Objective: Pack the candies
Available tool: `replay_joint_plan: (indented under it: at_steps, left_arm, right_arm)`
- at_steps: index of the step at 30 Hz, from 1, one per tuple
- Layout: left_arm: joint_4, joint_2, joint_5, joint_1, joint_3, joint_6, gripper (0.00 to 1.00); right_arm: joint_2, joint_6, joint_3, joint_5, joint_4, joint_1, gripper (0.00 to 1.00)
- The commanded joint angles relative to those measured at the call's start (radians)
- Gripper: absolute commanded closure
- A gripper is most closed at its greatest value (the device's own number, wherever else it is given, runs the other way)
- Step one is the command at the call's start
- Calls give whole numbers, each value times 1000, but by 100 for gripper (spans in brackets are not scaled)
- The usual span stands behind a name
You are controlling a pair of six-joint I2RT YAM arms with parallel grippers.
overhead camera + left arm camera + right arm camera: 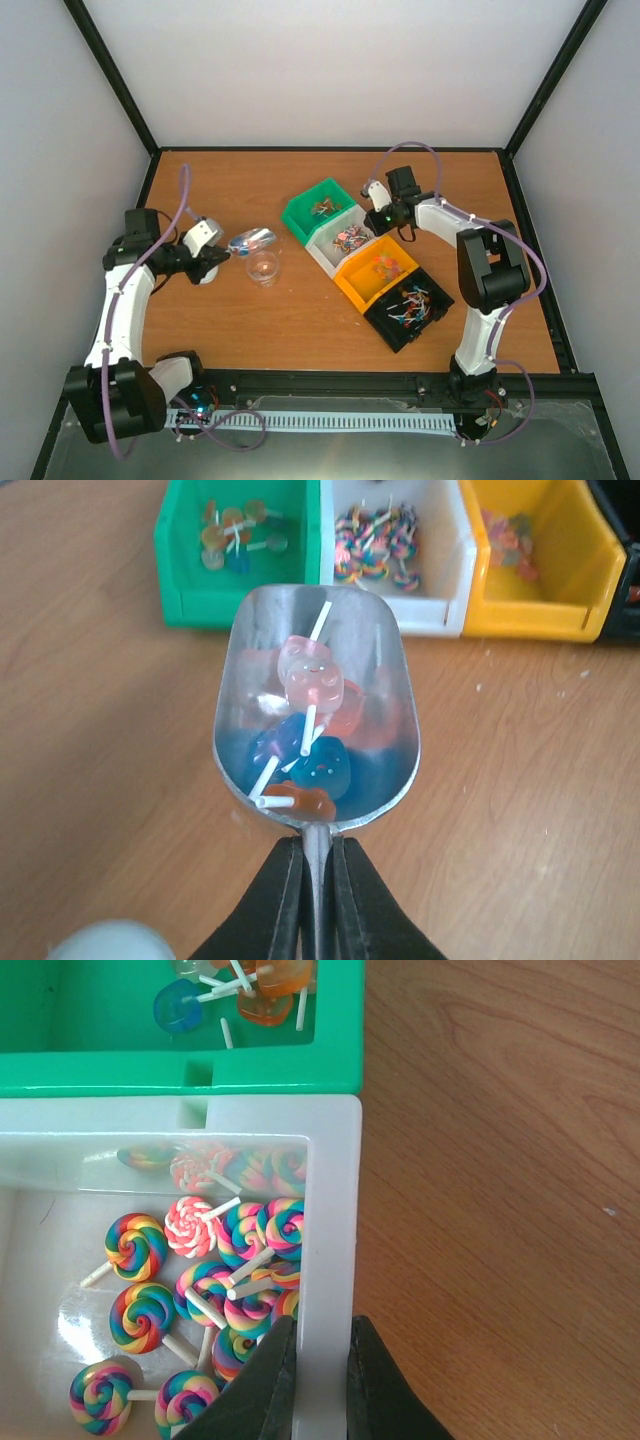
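Candies (312,725) sit in the scoop (385,650), dead at 12 o'clock from the left jaws, which clench its handle. Right jaws pinch the wall of the white bin (335,1220), with swirl candies (215,1270) inside it at 10 o'clock.

The wooden table (250,340) carries a clear jar (264,268) and four adjoining bins (352,288).

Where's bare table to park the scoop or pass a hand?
Bare wood: the far-left corner of the table, behind the scoop and left of the green bin; and the near strip between the clear jar and black bin. Crowded: the four-bin row, the right gripper on the white bin wall, jar beside scoop.
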Motion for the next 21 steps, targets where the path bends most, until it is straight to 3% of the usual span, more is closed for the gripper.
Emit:
replay_joint_plan:
  at_steps: [1,7,13,21]
  left_arm:
    - [-221,4,6,84,25,244,99]
    - [-262,3,-70,100,31,298,99]
    - [-256,19,-135,99,38,308,99]
    - [-241,43,-240,46,59,298,99]
  right_arm:
    - [47,38,39,27,1,37,96]
    - [73,37,74,16,-23,44,87]
    - [52,36,84,3,-32,44,63]
    - [11,27,92,-25,-50,43,39]
